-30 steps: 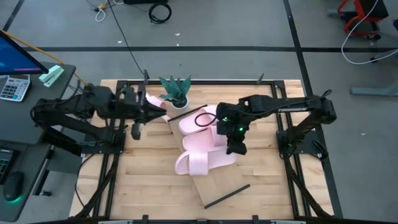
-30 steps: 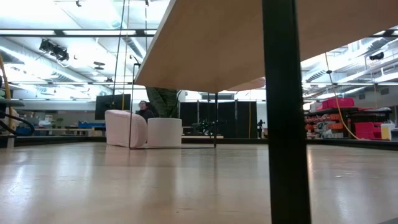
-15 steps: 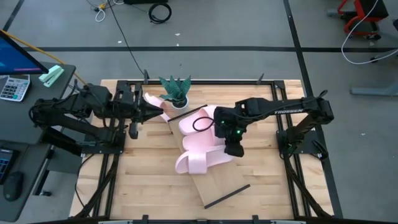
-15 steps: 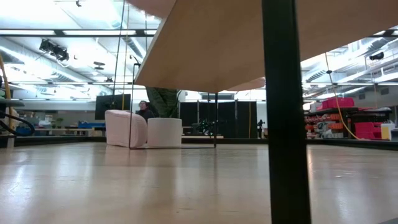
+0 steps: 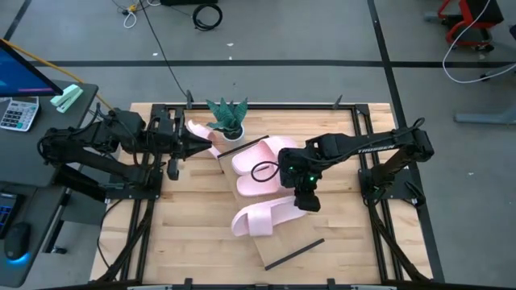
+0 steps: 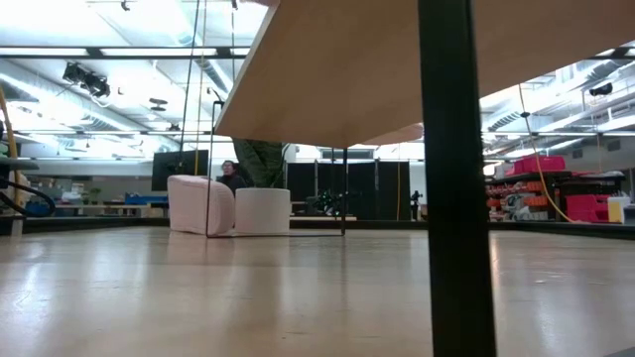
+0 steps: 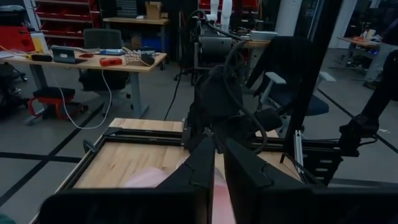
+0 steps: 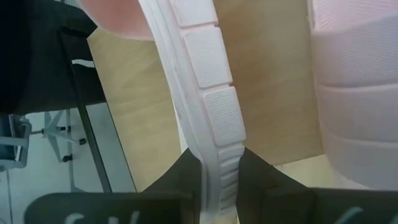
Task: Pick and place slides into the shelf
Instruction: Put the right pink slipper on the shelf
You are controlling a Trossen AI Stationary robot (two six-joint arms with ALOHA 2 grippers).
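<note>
High view first: we see the slides gathered on the shelf (image 5: 266, 242), the light-wood board lying at an angle across the middle of the surface (image 5: 185, 234). One slide (image 5: 266, 217) lies low on the board, its toe end reaching past the board's left edge. Two more slides (image 5: 262, 165) sit higher on the board, touching each other, just below the potted plant (image 5: 228, 118).

Our right pincer (image 5: 307, 200) sits at the right end of the low slide. In the right wrist view its two dark fingers (image 8: 186, 171) are clamped on that slide's sole edge (image 8: 211, 124), the ribbed white tread running up between them, with only the sole's thickness keeping them apart. Behind it we see the light wood of the board and one black rail (image 8: 87, 118); another pink slide (image 8: 354, 93) fills the far side of that picture.

Our left pincer (image 5: 205, 143) is at the surface's upper left, beside the plant, with the fourth slide (image 5: 197, 130) at its tip. In the left wrist view its fingers (image 7: 202, 165) stand close together, a pale pink strip (image 7: 219, 190) showing between them.

Low view shows the underside of the shelf (image 6: 337, 59) overhead, a black post (image 6: 454, 198), and a pale slide and the white plant pot far across the surface.
</note>
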